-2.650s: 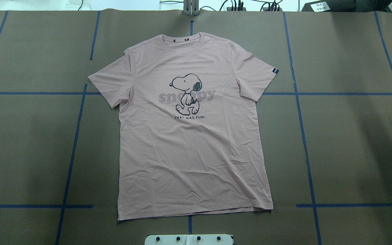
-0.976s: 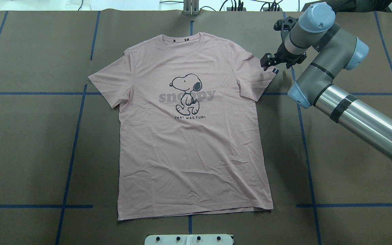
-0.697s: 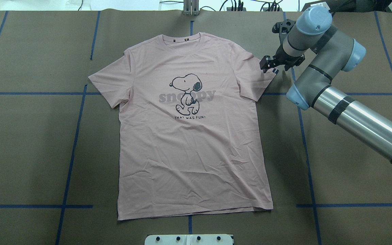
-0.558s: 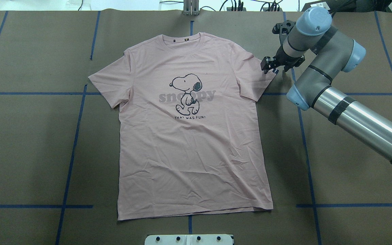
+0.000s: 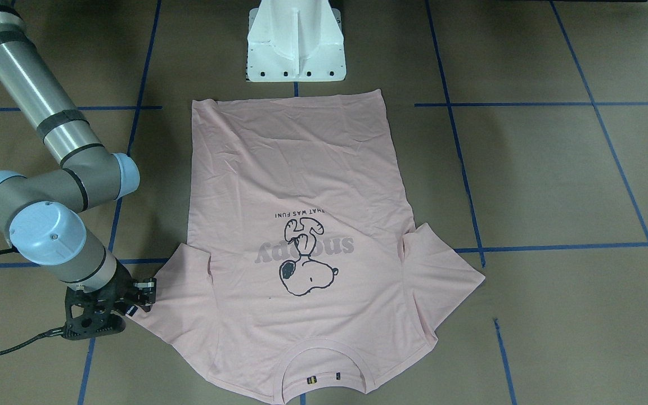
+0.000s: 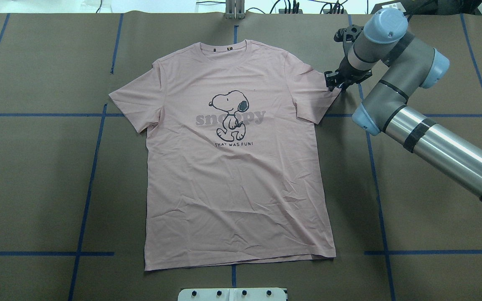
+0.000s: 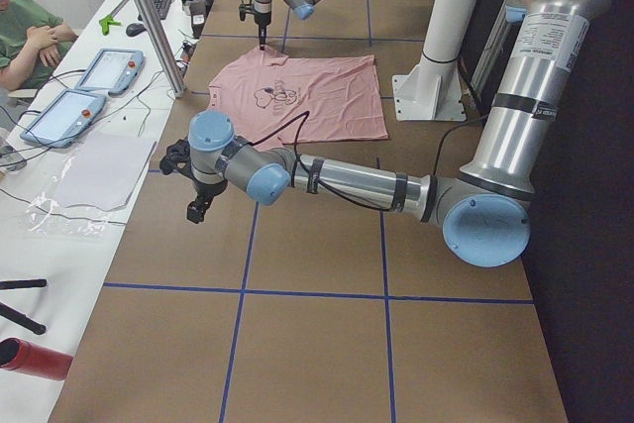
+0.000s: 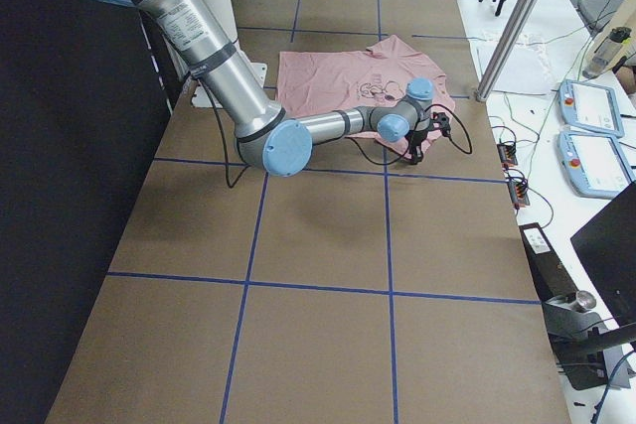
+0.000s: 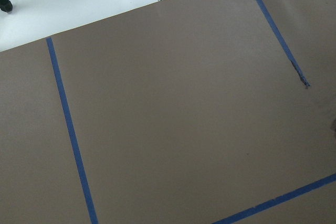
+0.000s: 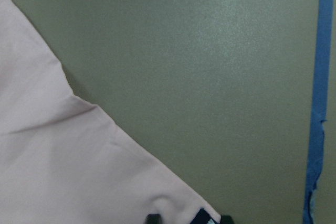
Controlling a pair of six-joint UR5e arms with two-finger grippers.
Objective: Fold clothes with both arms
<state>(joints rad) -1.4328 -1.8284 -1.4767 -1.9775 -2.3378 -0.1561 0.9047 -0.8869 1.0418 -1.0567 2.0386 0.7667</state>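
The pale pink T-shirt (image 6: pixel 232 184) lies flat and face up in the middle of the table (image 6: pixel 36 175), which is covered with brown paper and marked with lines of blue tape (image 6: pixel 90 184). Its Snoopy print (image 6: pixel 229 115) is on the chest, the ribbed collar (image 6: pixel 224 46) points to the far side from the robot, and the hem lies near the white pedestal base (image 5: pixel 296 42). Both short sleeves are spread out to the sides, and the cloth has some light wrinkles in the lower half. The right gripper (image 6: pixel 334 81) is down at the outer corner of the sleeve (image 6: pixel 314 90) on the robot's right side, just where the small black tag (image 10: pixel 207 217) sits. In the right wrist view two dark fingertips (image 10: pixel 153 217) show at the bottom edge, one on each side of this tagged corner, and the cloth makes a small pucker beside one of them; if they already press the sleeve or only stand around it, I cannot tell. The right arm (image 6: pixel 442 144) reaches in across the bare paper, bent at the wrist joints. The left gripper (image 7: pixel 197 211) shows only in the side view, hanging above bare paper well apart from the shirt, and whether its fingers are apart or together I cannot tell. The left arm (image 7: pixel 357 178) is held well above the table. A person in a green top (image 7: pixel 25 37) sits at a white side table beside two tablets (image 7: pixel 109 68).
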